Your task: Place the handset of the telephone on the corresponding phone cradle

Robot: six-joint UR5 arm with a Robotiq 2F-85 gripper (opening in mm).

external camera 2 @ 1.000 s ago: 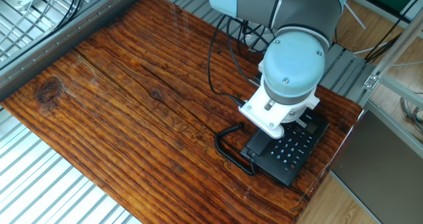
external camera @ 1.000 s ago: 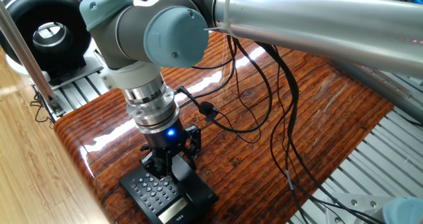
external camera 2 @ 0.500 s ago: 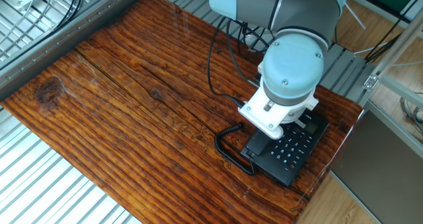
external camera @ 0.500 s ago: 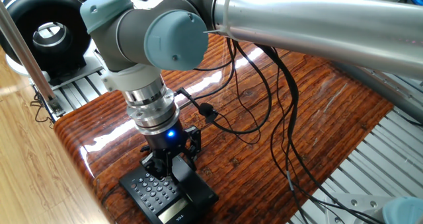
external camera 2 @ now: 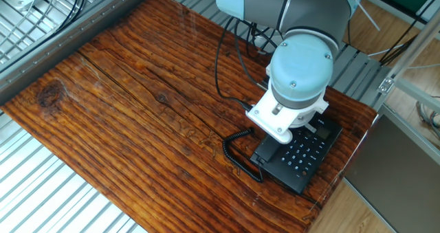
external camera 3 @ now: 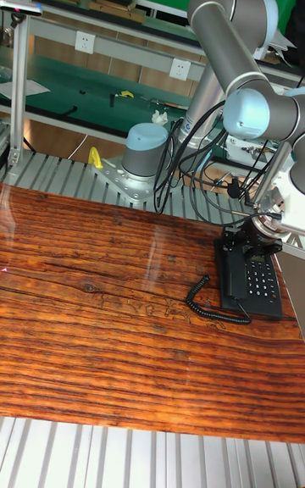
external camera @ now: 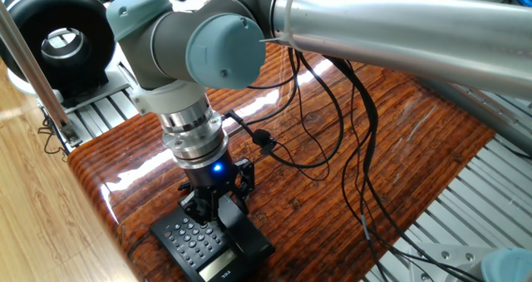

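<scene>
The telephone (external camera 3: pixel 252 279) is parked at the edge of the wooden table (external camera 2: pixel 124 102). The gripper (external camera: pixel 218 209) is lowered right over the phone cradle (external camera: pixel 245 236), beside the keypad (external camera: pixel 193 239). The handset can be made out under it, and the fingers are spread apart, though just how far can't be told. The coiled cord (external camera 3: pixel 206 302) is sprawled on the wood.

Even, bright overhead lighting; strong white glare streaks on the glossy table (external camera: pixel 125 178); soft shadows; all views sharp, with the near arm (external camera: pixel 399 24) slightly soft
</scene>
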